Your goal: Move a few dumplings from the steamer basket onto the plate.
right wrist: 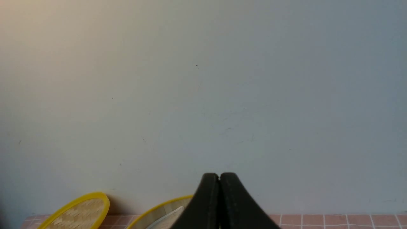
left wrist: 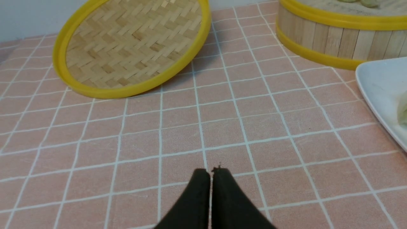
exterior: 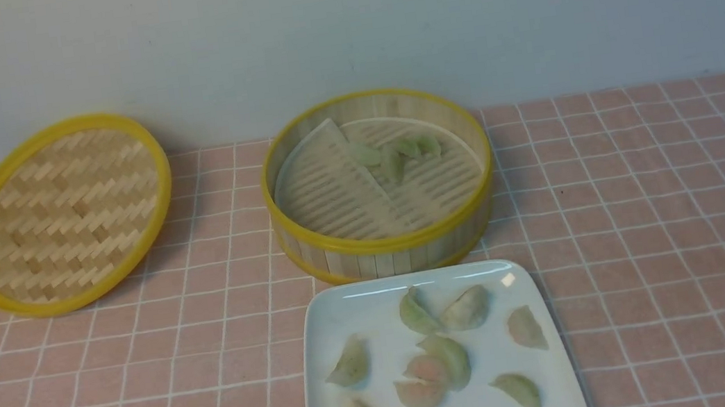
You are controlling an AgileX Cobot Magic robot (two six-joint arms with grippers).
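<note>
The steamer basket (exterior: 388, 246) stands at the middle back with a folded pale liner and a few pale green dumplings (exterior: 398, 154) inside. The white plate (exterior: 322, 321) lies just in front of it and holds several dumplings (exterior: 449, 358). The basket wall (left wrist: 334, 39) and a plate corner (left wrist: 378, 82) show in the left wrist view. My left gripper (left wrist: 211, 171) is shut and empty low over the tablecloth, left of the plate. My right gripper (right wrist: 219, 175) is shut and empty, raised and facing the wall; the basket rim (right wrist: 159, 206) shows below it. Neither gripper shows in the front view.
The flat woven lid (exterior: 66, 214) with a yellow rim leans at the back left, also in the left wrist view (left wrist: 130, 47) and the right wrist view (right wrist: 79, 211). A pink checked cloth (exterior: 673, 225) covers the table. A pale wall stands behind.
</note>
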